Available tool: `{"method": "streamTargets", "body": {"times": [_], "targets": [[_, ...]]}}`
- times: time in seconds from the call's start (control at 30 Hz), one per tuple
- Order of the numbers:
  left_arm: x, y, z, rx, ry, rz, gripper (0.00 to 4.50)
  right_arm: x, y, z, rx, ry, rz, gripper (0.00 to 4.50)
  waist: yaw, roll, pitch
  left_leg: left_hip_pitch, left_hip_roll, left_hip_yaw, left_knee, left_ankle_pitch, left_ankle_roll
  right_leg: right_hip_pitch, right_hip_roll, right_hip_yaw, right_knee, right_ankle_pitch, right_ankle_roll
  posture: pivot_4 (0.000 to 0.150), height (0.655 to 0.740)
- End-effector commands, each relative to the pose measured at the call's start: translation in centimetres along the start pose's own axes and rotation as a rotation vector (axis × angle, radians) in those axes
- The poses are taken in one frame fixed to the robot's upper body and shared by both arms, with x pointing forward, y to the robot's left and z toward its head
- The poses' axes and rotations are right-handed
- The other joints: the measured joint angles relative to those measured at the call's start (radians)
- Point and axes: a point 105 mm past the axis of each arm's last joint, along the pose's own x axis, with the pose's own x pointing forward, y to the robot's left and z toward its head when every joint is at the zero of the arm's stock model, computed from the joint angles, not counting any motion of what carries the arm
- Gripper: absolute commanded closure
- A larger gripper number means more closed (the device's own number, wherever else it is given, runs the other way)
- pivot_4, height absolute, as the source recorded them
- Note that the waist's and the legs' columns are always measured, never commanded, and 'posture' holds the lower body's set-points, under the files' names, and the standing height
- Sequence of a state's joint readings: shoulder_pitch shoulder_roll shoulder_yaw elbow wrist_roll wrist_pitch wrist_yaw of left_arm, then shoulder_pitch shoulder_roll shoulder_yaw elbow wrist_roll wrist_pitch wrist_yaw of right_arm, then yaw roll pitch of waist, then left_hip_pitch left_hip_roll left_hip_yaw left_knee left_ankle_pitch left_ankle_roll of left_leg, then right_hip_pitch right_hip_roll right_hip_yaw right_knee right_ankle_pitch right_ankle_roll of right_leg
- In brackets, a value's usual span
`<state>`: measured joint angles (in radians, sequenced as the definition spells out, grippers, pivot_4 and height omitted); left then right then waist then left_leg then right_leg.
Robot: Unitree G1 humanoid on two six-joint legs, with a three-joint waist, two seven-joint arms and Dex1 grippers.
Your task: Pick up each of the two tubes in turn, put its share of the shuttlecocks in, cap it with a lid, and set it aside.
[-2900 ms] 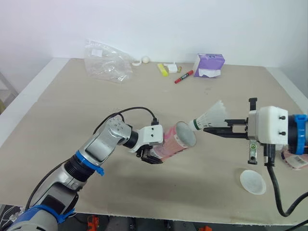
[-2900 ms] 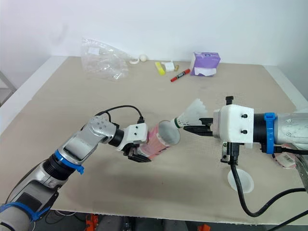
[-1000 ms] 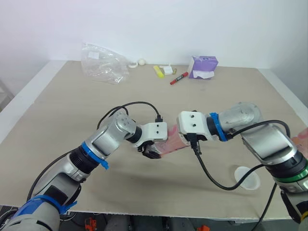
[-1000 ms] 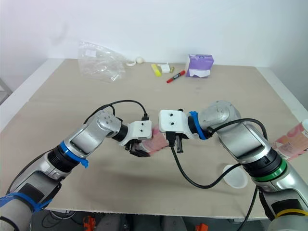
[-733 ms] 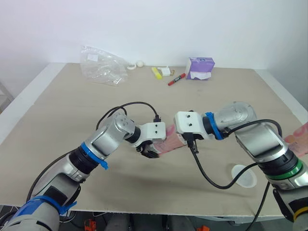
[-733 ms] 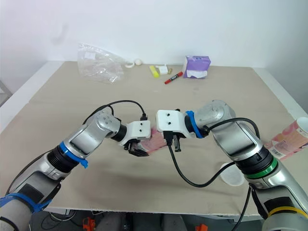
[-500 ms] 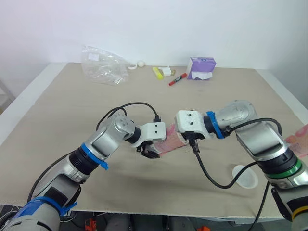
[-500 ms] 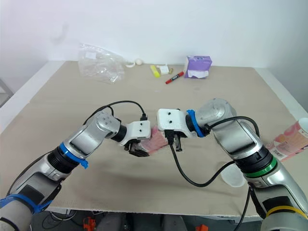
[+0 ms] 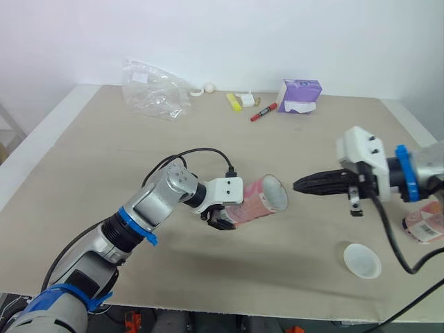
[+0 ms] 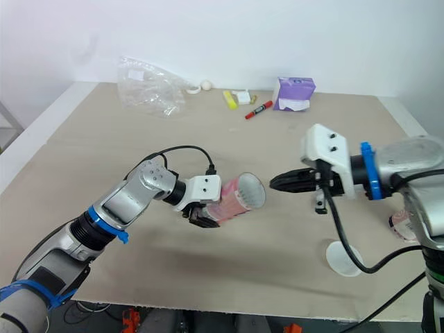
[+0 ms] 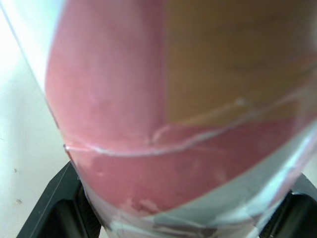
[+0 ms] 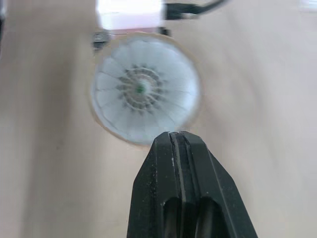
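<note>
Clamped the pink tube (image 9: 255, 202) in the left gripper (image 9: 220, 220) low over the table (image 9: 104, 159), tipped on its side with the open mouth turned toward the right gripper (image 9: 300, 185), presumably so shuttlecocks could go straight in along its axis. Showed one shuttlecock (image 12: 141, 89) seated inside, feathers outward, with the right fingers pressed together on nothing, pointed at the mouth and a little apart from it. Left the white lid (image 9: 363, 260) and the second tube (image 9: 424, 225) on the table by the right arm, probably handy for capping.
</note>
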<state>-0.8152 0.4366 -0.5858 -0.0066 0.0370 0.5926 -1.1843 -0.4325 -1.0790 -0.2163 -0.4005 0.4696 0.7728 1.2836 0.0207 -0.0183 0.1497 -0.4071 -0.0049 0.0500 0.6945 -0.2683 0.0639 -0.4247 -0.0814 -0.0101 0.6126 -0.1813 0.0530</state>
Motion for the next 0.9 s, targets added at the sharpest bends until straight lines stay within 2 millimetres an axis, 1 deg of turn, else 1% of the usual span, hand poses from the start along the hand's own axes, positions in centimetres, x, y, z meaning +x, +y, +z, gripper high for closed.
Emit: {"method": "streamTargets", "body": {"times": [0.03, 0.13, 0.27, 0.47, 0.53, 0.67, 0.83, 0.9], "targets": [[0.4, 0.2, -0.5, -0.021, -0.048, 0.032, 1.13, -1.5, -0.3, -0.7, 0.035, -0.026, -0.123, 4.46, 0.001, 0.000, 0.000, 0.000, 0.000, 0.000, 0.000, 0.000, 0.000, 0.000, 0.000, 0.000, 0.000, 0.000, 0.000, 0.150, 0.7400], [0.6, 0.3, 0.6, -0.034, -0.159, 0.046, 1.13, -2.2, 0.3, -2.5, 0.075, 0.015, -0.163, 4.46, 0.008, 0.001, 0.000, 0.000, 0.000, 0.000, 0.000, 0.000, 0.000, 0.000, -0.001, 0.000, 0.000, 0.000, 0.000, 0.150, 0.7400], [0.8, 0.5, 2.2, -0.072, -0.352, 0.063, 1.13, -3.1, 0.9, -4.2, 0.137, 0.046, -0.203, 4.46, 0.012, 0.001, 0.001, -0.002, -0.002, 0.001, 0.000, 0.000, 0.000, -0.001, -0.002, 0.001, 0.000, 0.001, -0.001, 0.150, 0.7400], [1.3, 0.4, 3.3, -0.087, -0.558, 0.063, 1.13, -3.6, 1.5, -5.6, 0.159, 0.104, -0.213, 4.46, 0.012, 0.000, 0.002, -0.004, -0.002, 0.001, 0.000, -0.002, 0.001, -0.003, -0.001, 0.000, 0.000, 0.000, -0.003, 0.150, 0.7400], [1.5, 0.3, 3.3, -0.078, -0.594, 0.066, 1.13, -3.7, 1.7, -6.1, 0.161, 0.131, -0.208, 4.46, 0.011, 0.000, 0.002, -0.004, -0.002, 0.001, -0.001, -0.002, 0.001, -0.003, -0.001, 0.000, 0.000, 0.000, -0.004, 0.150, 0.7400], [2.6, -0.3, 2.2, -0.061, -0.646, 0.076, 1.13, -4.5, 1.7, -8.4, 0.156, 0.261, -0.213, 4.46, 0.011, 0.000, 0.002, -0.003, -0.002, 0.001, -0.001, -0.002, 0.001, -0.002, -0.001, 0.000, 0.000, -0.001, -0.004, 0.150, 0.7400], [3.8, -0.8, 0.8, -0.039, -0.637, 0.093, 1.13, -5.2, 1.6, -9.9, 0.176, 0.326, -0.228, 4.46, 0.012, -0.001, 0.002, -0.003, -0.002, 0.001, 0.000, -0.002, 0.001, -0.002, -0.001, 0.000, -0.001, 0.000, -0.003, 0.150, 0.7400], [4.0, -0.8, 0.7, -0.045, -0.652, 0.098, 1.13, -5.2, 1.7, -10.2, 0.172, 0.338, -0.223, 4.46, 0.012, -0.001, 0.002, -0.003, -0.002, 0.001, 0.000, -0.002, 0.001, -0.002, -0.001, 0.001, -0.001, 0.000, -0.003, 0.150, 0.7400]]}}
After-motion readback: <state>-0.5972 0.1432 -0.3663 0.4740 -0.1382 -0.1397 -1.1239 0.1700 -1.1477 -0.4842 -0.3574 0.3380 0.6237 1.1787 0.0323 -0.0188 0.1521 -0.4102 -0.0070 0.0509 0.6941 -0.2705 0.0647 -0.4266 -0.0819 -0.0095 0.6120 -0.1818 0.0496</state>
